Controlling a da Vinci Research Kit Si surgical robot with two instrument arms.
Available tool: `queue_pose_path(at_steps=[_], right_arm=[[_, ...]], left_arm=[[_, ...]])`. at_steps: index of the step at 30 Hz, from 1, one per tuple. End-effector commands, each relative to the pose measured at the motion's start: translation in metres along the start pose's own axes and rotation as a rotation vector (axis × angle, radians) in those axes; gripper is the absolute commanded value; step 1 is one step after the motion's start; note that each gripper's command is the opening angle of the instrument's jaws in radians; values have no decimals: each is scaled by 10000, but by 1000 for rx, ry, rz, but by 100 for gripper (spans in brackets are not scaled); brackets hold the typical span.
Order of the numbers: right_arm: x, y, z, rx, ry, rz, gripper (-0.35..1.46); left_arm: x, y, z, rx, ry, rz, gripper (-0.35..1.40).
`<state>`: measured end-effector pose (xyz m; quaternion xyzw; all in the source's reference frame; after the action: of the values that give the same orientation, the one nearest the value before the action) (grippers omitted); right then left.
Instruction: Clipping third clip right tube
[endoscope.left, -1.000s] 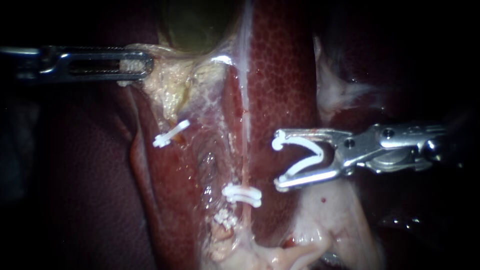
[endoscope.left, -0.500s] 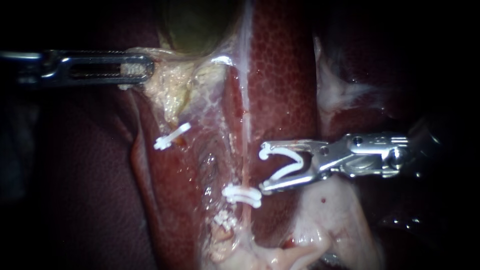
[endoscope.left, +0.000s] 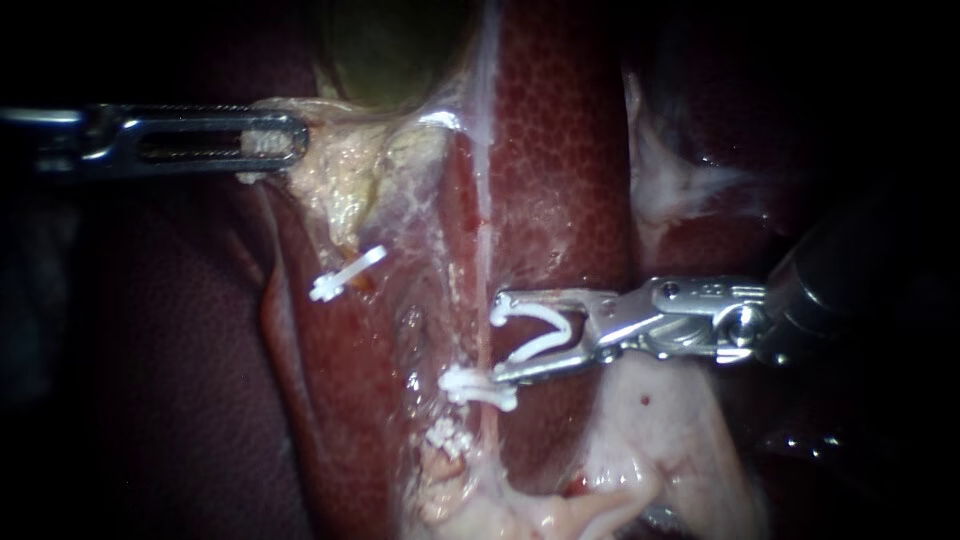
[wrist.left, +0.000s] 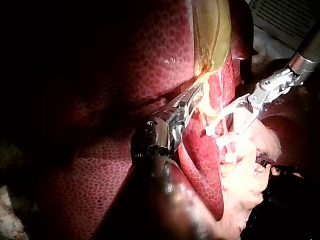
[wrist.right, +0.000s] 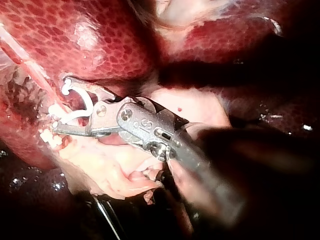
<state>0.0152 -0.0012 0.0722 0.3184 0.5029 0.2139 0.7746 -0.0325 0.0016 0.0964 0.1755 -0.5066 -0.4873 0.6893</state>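
The gallbladder (endoscope.left: 390, 50) lies far, in the middle. The liver (endoscope.left: 565, 150) lies to its right and nearer. The left instrument (endoscope.left: 292, 138) comes in from the far left, with a flap of tissue (endoscope.left: 340, 175) just near of the gallbladder pinched between its jaws. The right tube (endoscope.left: 484, 240) runs from far to near along the liver's left side. A left clip (endoscope.left: 345, 272) lies left of it, near of the flap. A near clip (endoscope.left: 478, 390) sits across the right tube. The right instrument (endoscope.left: 497, 338) comes in from the right, over the liver. Both its jaws bear on a loaded clip (endoscope.left: 540, 330) between them, their tips just right of the tube. The nearer jaw lies against the near clip.
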Motion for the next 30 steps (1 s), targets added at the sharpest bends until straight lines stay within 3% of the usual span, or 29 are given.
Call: queue_pose_path(at_steps=[1,5,30], right_arm=[[0,0,2,4,0,-1,58],[0,1,9,9,-3,16,58],[9,6,42,138,97,130,55]], left_arm=[[1,0,1,1,0,0,-35],[1,-1,1,0,0,0,-35],[4,-4,1,5,1,1,-35]])
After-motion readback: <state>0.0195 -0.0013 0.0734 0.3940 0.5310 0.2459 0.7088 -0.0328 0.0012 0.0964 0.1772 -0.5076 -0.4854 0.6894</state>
